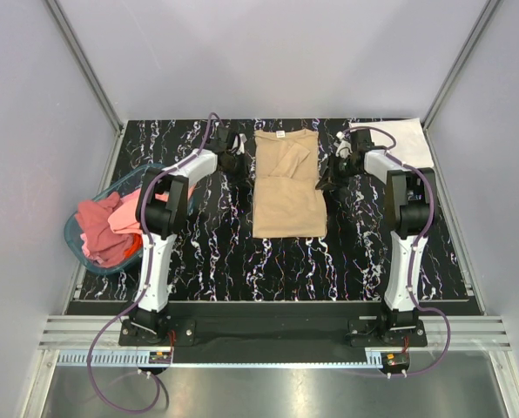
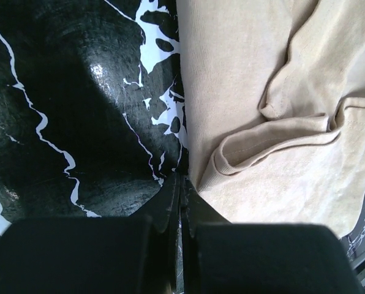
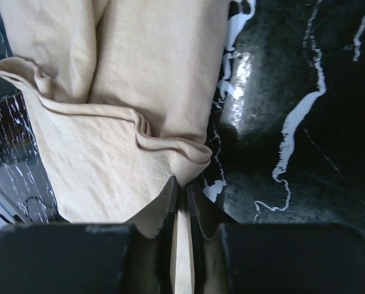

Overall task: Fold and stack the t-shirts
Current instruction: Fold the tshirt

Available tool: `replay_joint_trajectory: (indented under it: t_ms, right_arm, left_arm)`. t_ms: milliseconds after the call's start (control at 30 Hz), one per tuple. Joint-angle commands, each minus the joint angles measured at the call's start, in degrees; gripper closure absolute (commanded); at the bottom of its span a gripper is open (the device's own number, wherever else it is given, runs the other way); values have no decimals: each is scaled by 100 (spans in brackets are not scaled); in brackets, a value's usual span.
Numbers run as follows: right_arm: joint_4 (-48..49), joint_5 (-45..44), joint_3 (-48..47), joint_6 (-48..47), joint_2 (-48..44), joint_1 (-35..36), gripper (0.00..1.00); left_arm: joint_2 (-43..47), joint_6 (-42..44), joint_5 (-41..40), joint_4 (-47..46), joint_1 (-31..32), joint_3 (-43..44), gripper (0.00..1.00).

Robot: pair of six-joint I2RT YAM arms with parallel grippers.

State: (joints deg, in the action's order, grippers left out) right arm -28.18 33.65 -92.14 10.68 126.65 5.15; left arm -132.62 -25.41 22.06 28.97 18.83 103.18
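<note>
Right gripper (image 3: 181, 195): closed on the edge of the tan t-shirt (image 1: 287, 187), with cloth visible between the jaws. Left gripper (image 2: 180, 188): closed just beside the opposite edge, no cloth seen in it. The shirt lies part-folded at mid desk (image 1: 373, 252).

Risk: a one-sided pull would likely skew the fold.

A white t-shirt (image 1: 414, 139) lies at the far right corner. The pink t-shirts (image 1: 103, 228) sit in the basket (image 1: 73, 228) on the left. Neither obstructs.

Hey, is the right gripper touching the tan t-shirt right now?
Touching. The right wrist view shows a strip of the tan t-shirt pinched between the closed fingers of the right gripper, at the shirt's folded edge.
</note>
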Motion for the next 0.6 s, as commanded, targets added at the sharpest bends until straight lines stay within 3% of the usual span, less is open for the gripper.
replay_joint_trajectory:
  t_ms: [0, 133, 267, 433, 567]
  right_arm:
    - [243, 64, -76, 92, 149, -102, 85]
    - [234, -60, -94, 128, 176, -110, 83]
    - [226, -78, -94, 171, 36, -110, 71]
    - [182, -131, -76, 268, -175, -128, 58]
    - [147, -139, -129, 277, -281, -137, 57]
  left_arm:
    - [-10, 1, -158, -41, -37, 19, 100]
    - [455, -122, -334, 38, -90, -34, 87]
    - [781, -43, -133, 4, -90, 27, 65]
    - [685, 168, 254, -14, -46, 106, 61]
    - [544, 238, 298, -32, -11, 18, 61]
